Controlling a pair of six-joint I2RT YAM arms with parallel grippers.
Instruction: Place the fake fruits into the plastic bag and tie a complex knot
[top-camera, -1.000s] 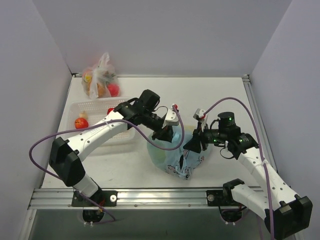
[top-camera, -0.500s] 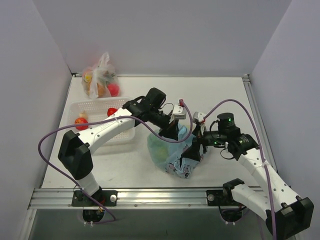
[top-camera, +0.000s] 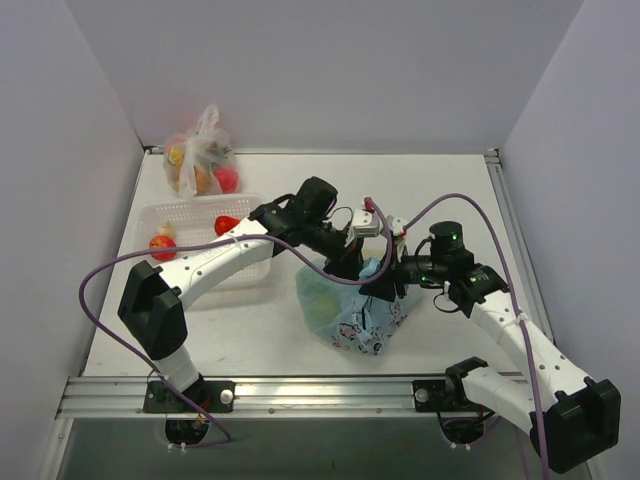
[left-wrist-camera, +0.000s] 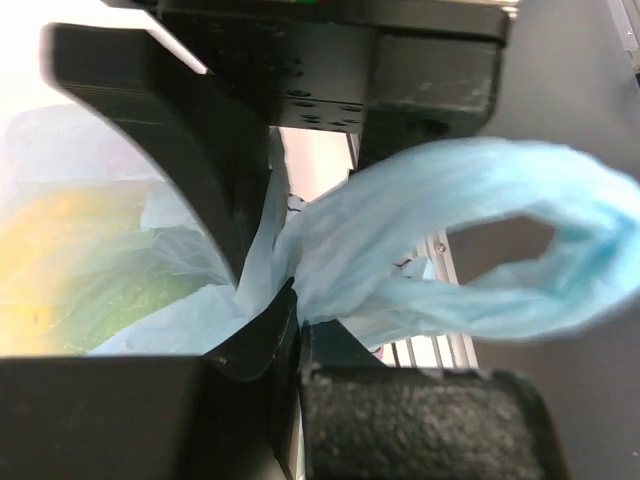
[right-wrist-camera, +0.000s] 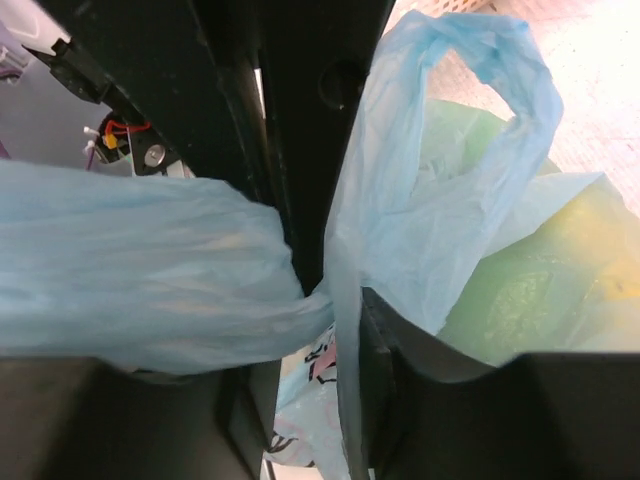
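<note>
While my left gripper clamps one handle of the plastic bag, my right gripper looks pinched on the other; the view's cramped.

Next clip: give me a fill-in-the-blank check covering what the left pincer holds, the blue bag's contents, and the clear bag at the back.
1. The left pincer is shut on a twisted strip of the plastic bag, whose colour is light ___.
2. Through the bag's thin wall the fake fruits show yellow and ___.
3. On the table, the clear bag of fruits sits in the far ___ corner.
Missing words: blue; green; left.
</note>
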